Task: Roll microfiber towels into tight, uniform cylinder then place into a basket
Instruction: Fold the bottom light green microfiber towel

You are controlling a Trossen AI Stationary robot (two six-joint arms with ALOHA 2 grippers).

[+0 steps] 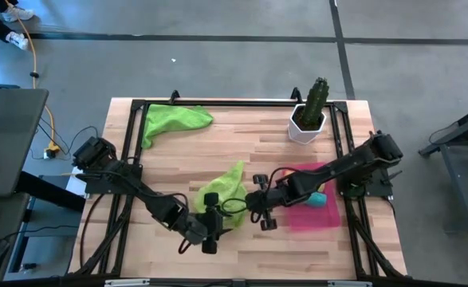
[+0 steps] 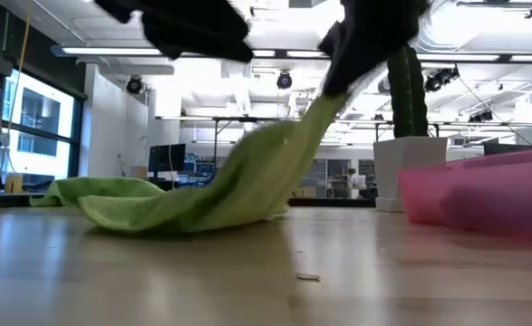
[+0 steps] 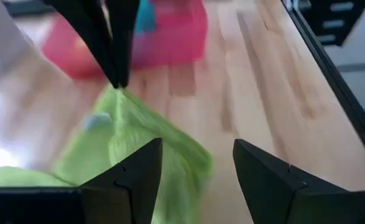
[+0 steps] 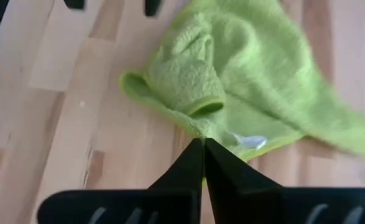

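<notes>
A lime green microfiber towel (image 1: 222,190) lies crumpled in the middle of the table, one end raised. My right gripper (image 1: 248,201) is shut on that raised end; it shows in the low view as a dark shape (image 2: 336,80) above the cloth. My left gripper (image 3: 198,163) hovers open just over the towel's near part (image 3: 170,155), touching nothing. A second lime towel (image 1: 174,121) lies flat at the far left. The pink basket (image 1: 297,219) stands at the right with a teal towel (image 1: 319,199) inside. My right gripper pinches a tip of the towel's edge (image 4: 198,134) between its two shut fingers, close to a small white tag (image 4: 250,142). The fingers slant down from the table's right. The held end rises in a slanting band (image 2: 288,145); the rest (image 2: 175,208) lies on the table.
A white pot with a green cactus (image 1: 309,119) stands at the far right, behind the basket. A black frame (image 1: 138,108) runs round the wooden tabletop. Bare wood (image 1: 297,255) stretches along the near edge.
</notes>
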